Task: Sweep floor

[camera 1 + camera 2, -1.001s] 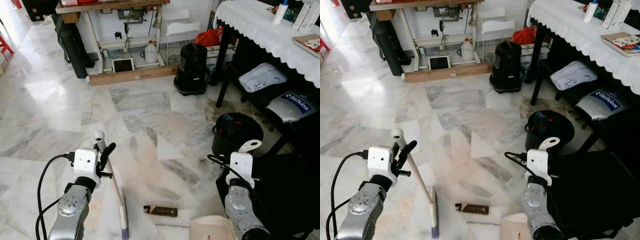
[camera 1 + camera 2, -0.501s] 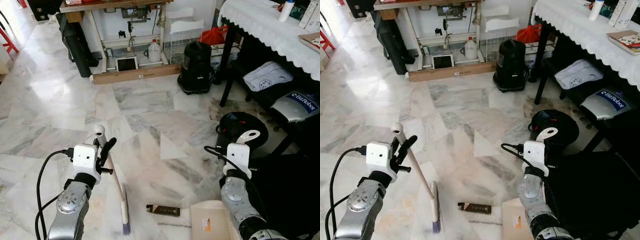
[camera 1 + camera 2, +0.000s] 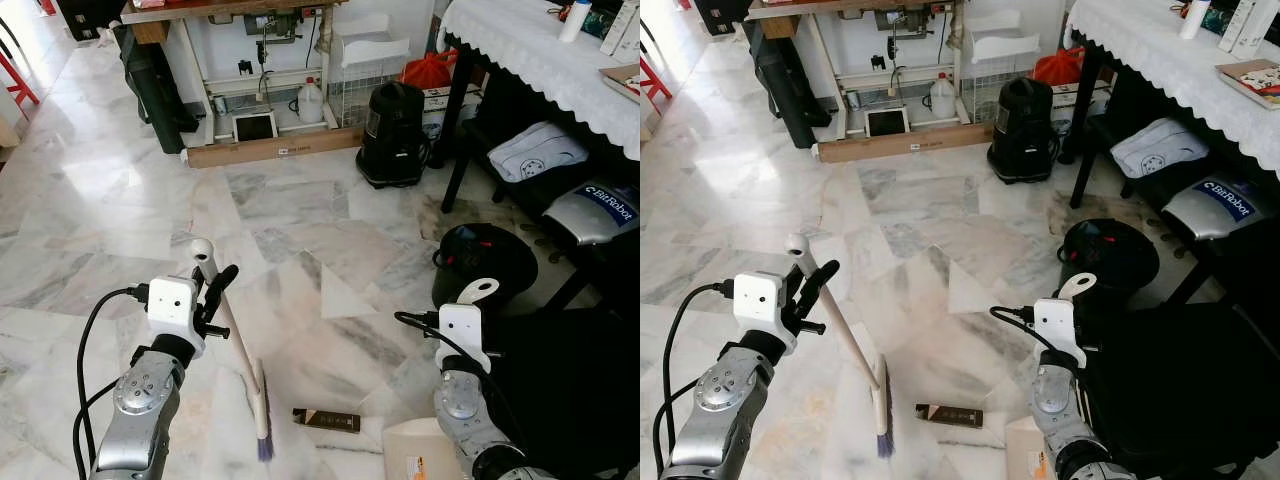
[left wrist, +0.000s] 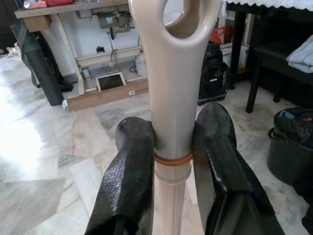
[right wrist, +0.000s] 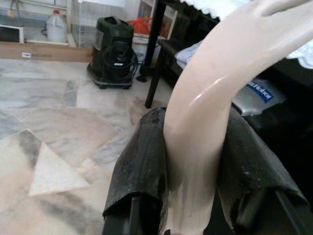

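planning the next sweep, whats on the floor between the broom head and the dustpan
A small dark brown wrapper-like strip lies flat on the marble between the broom head and the dustpan, seen in both eye views; otherwise bare tile.

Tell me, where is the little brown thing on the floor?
The brown wrapper lies flat on the marble floor in front of the robot, between the broom head on its left and the dustpan on its right.

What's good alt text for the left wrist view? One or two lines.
Close-up of the left tool, its two black fingers shut on a cream broom handle with a hanging hole at its top. Behind lies marble floor, a workbench and a black vacuum.
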Motion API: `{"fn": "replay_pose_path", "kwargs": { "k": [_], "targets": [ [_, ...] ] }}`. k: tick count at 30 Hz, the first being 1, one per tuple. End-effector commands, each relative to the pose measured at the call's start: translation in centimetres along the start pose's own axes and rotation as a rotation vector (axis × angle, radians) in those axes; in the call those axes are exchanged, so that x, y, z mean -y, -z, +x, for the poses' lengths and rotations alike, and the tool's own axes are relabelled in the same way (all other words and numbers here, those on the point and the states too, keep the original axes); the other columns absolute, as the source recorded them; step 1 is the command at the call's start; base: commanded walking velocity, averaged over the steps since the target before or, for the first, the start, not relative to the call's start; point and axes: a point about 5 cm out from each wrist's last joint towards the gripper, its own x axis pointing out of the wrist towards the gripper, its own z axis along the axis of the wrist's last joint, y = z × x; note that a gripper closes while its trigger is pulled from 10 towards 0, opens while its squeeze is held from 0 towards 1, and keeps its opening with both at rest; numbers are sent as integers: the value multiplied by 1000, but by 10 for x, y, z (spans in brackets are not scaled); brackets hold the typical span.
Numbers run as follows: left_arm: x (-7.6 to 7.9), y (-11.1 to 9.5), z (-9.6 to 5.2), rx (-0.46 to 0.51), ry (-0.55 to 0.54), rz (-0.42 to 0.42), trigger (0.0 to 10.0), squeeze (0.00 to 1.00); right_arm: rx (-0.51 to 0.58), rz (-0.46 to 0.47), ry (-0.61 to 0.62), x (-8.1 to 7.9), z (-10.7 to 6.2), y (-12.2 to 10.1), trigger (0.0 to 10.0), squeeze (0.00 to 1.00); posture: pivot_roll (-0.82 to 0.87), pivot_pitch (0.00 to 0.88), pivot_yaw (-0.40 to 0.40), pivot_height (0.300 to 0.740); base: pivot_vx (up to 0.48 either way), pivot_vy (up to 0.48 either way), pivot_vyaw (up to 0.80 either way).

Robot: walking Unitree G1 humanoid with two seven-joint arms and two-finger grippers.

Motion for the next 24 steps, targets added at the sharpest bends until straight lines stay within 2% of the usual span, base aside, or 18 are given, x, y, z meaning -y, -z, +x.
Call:
{"fn": "replay_pose_path", "kwargs": {
  "k": [1,2,8,14,19,24],
  "targets": [
    [-2,-10,4,41,1,16,10000,0,-90,22,-25,-4,-6,12,10000,0,194,85,68,740,0,0,0],
    [-2,-11,4,39,5,15,10000,0,-129,74,-45,-6,-5,12,10000,0,194,85,68,740,0,0,0],
    [-3,-11,5,34,7,13,10000,0,-173,164,-66,-8,-2,11,10000,0,191,83,64,740,0,0,0],
    [-3,-12,6,41,1,8,10000,0,-123,222,-38,0,6,3,10000,0,177,76,60,740,0,0,0],
    [-2,-14,7,57,-3,8,10000,0,-31,246,11,9,16,-12,10000,0,175,70,59,740,0,0,0],
    [-3,-16,8,64,-7,10,10000,0,8,232,-4,7,19,-21,10000,0,179,70,58,740,0,0,0]
  ]
}}
